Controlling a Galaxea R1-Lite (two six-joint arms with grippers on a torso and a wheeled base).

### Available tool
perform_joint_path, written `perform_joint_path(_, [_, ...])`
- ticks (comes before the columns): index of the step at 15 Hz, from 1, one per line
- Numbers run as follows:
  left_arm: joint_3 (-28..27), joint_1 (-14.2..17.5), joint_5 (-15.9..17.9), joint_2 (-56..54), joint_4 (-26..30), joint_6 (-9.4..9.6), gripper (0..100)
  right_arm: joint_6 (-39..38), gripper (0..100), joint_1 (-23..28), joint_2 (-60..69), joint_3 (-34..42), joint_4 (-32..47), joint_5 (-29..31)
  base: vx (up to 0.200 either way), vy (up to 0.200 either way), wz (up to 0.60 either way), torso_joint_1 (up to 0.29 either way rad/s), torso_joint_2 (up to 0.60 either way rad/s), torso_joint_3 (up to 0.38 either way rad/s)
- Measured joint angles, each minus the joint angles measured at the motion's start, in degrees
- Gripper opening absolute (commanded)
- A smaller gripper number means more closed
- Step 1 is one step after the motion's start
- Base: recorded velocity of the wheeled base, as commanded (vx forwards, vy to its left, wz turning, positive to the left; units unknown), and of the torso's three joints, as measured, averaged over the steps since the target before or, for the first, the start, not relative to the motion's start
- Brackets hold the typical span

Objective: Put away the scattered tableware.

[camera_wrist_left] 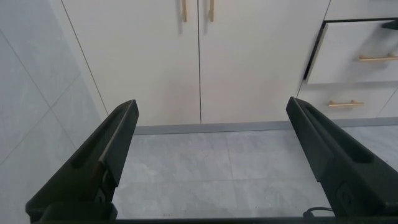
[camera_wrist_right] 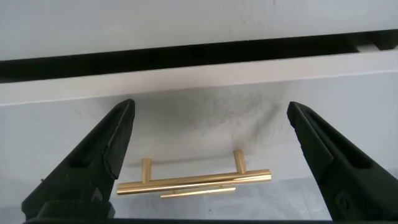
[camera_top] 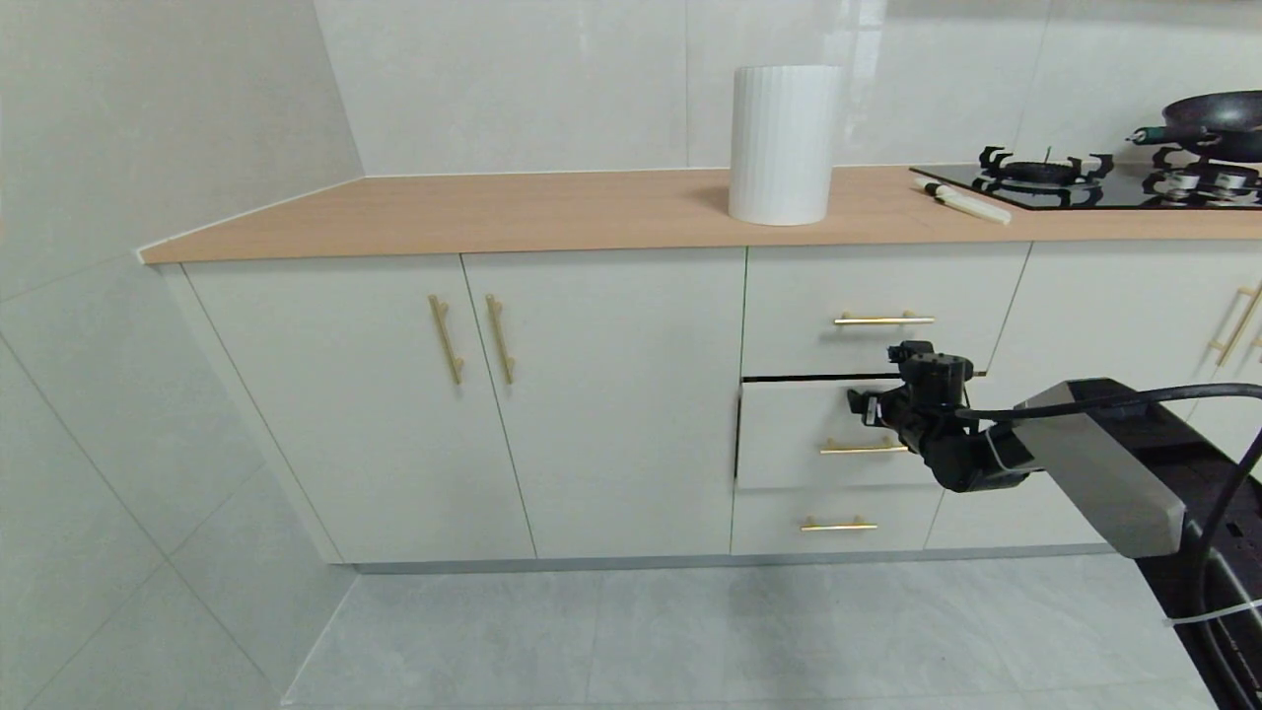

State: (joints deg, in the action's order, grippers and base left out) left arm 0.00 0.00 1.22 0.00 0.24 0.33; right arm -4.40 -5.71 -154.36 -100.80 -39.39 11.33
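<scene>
Both jaws gape; right jaws face handle (camera_wrist_right: 194, 181) of ajar drawer (camera_top: 789, 434).

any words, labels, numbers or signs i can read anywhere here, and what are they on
None: no readable text in any view.
white ribbed canister: plain, no print.
cupboard doors and middle drawer: plain fronts, and the gold handle is unmarked.
hob: any markings are too small to make out.
right gripper: no label that can be read.
</scene>
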Motion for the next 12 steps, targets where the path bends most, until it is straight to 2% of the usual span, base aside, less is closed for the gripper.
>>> perform_joint_path(7, [0.00,0.00,0.00,0.00,0.02,0.00,100,-0.35,100,0.11,-4.24,-8.81,2.50,1.91,0.000,0.000,0.00,0.000,0.00,0.000])
perform_joint_path(12, [0.00,0.00,0.00,0.00,0.00,0.00,100,-0.41,100,0.11,-5.42,-10.24,2.85,1.95,0.000,0.000,0.00,0.000,0.00,0.000])
